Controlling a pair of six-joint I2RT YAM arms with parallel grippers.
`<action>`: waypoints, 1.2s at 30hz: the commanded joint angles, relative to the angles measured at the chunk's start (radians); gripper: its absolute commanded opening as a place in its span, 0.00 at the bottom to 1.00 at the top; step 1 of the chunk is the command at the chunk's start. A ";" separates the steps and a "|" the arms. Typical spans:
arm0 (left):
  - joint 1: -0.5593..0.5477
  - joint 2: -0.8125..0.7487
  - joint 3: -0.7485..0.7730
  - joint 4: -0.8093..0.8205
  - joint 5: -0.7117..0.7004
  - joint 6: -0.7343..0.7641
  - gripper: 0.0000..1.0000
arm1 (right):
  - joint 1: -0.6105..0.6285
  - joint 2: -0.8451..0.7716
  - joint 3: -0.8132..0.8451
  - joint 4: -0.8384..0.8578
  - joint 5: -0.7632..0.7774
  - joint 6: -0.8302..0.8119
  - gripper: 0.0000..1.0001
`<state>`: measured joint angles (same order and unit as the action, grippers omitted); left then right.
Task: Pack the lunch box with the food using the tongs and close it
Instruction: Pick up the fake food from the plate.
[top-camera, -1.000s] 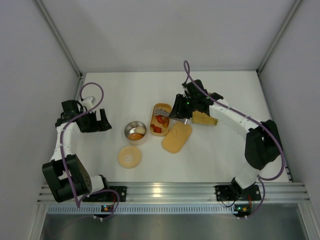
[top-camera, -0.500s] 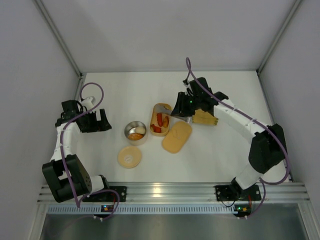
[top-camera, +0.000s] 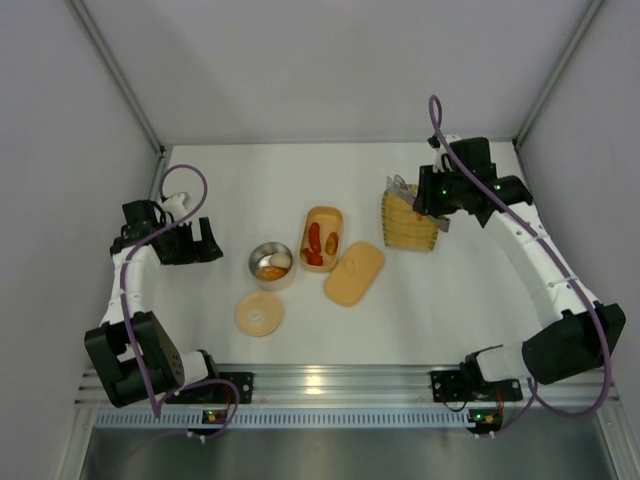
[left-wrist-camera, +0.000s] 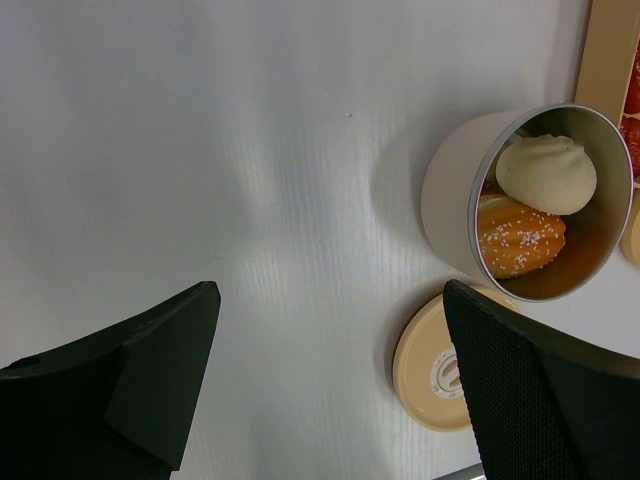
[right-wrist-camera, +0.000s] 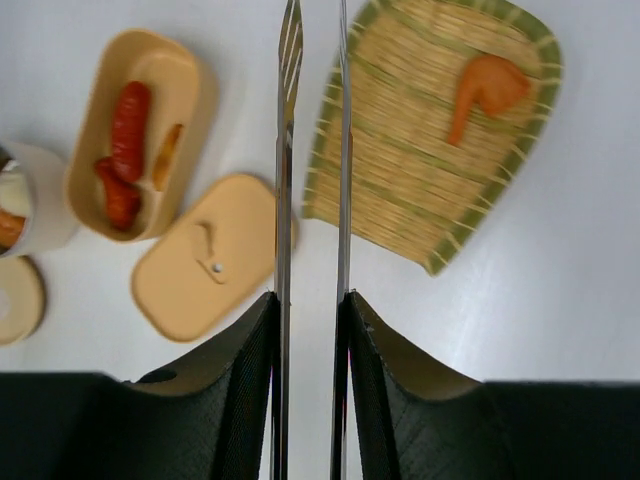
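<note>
Steel tongs (right-wrist-camera: 287, 150) sit clamped in the right gripper (right-wrist-camera: 310, 330), thin arms nearly parallel over a woven straw tray's (right-wrist-camera: 400, 150) edge. Left gripper (left-wrist-camera: 330, 370) gapes wide and empty near the round tin (left-wrist-camera: 445, 200).

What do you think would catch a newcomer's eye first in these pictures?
Probably the long silver metal tongs, gripped by the right arm's fingers and running up the middle of the right wrist view. To their right there lies the yellow woven tray with a single orange food piece; to their left, the open pale-orange oblong lunch box holding red sausage-like chunks, its flat lid beside it.
</note>
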<state>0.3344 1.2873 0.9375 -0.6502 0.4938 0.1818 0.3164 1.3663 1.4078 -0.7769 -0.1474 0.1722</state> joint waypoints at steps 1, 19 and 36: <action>0.008 -0.028 -0.009 0.024 0.023 0.002 0.98 | -0.084 -0.010 -0.007 -0.119 0.129 -0.111 0.32; 0.008 -0.037 -0.011 0.023 0.009 0.008 0.98 | -0.140 0.059 -0.130 -0.013 0.203 -0.097 0.31; 0.008 -0.019 -0.012 0.034 0.019 0.004 0.98 | -0.132 0.125 -0.115 0.054 0.206 -0.076 0.34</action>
<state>0.3344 1.2778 0.9283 -0.6498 0.4927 0.1818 0.1886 1.4891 1.2701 -0.7982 0.0444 0.0822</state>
